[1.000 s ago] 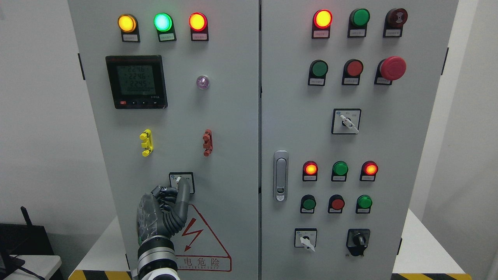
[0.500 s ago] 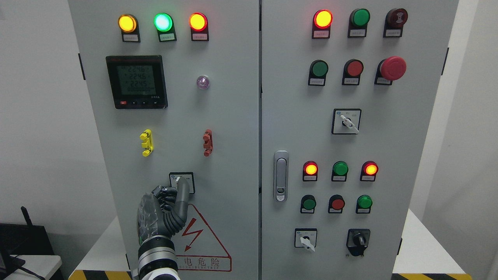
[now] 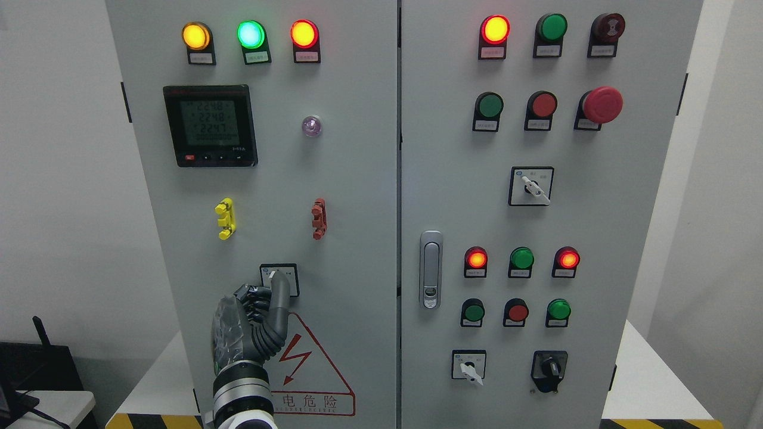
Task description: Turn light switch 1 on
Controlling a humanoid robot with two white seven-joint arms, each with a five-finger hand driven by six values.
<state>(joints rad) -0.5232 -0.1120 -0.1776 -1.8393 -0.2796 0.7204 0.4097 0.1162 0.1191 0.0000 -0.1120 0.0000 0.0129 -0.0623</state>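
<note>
A small selector switch (image 3: 291,275) with a white knob sits in a black-framed plate low on the left cabinet door (image 3: 357,179). My left hand (image 3: 265,298) reaches up from the bottom edge. One dark finger (image 3: 279,292) lies straight up over the knob and hides most of it. The other fingers (image 3: 250,300) are curled just left of the plate. The white tip of the knob (image 3: 272,275) shows beside the finger. The right hand is out of view.
Above the switch are yellow (image 3: 225,218) and red (image 3: 319,218) clips, a digital meter (image 3: 210,125) and three lit lamps. The right door (image 3: 626,196) carries buttons, lamps, three more selector switches, a red mushroom stop (image 3: 602,104) and a latch handle (image 3: 430,269).
My left hand has shifted very slightly right. The meter digits have changed. Nothing else has moved.
</note>
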